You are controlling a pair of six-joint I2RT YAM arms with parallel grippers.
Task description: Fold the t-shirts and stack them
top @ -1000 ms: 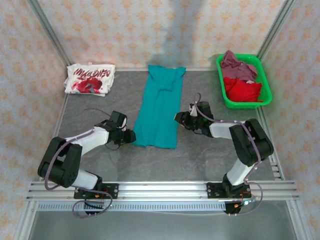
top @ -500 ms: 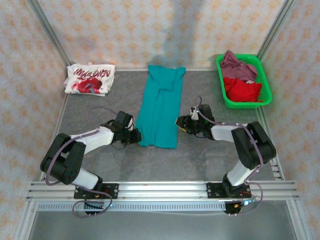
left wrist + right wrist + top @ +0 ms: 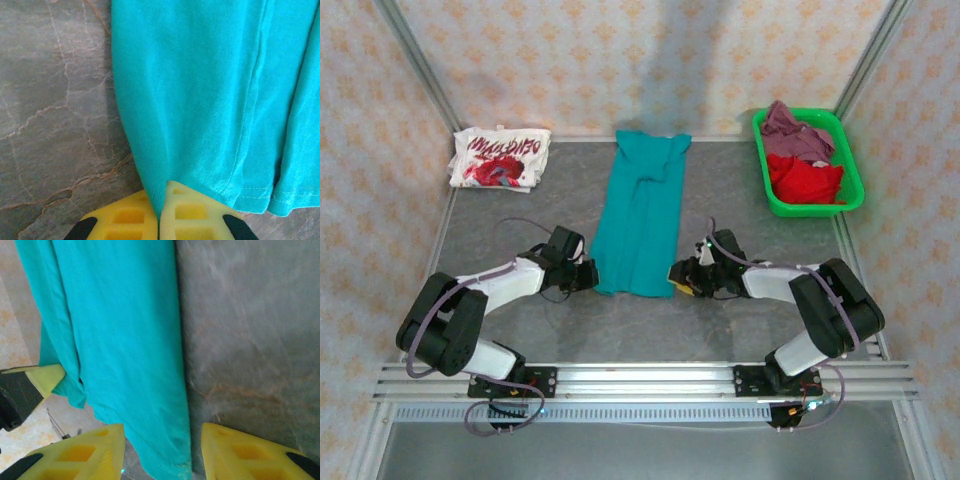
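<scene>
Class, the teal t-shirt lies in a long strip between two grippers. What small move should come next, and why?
Probably close the right gripper on the near right corner of the teal t-shirt. Its jaws stand open astride that edge, while the left gripper is pinched shut on the near left corner.

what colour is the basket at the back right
Bright green; the basket shows best in the top external view.

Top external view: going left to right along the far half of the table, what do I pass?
white t-shirt with red print → teal t-shirt → green basket
</scene>
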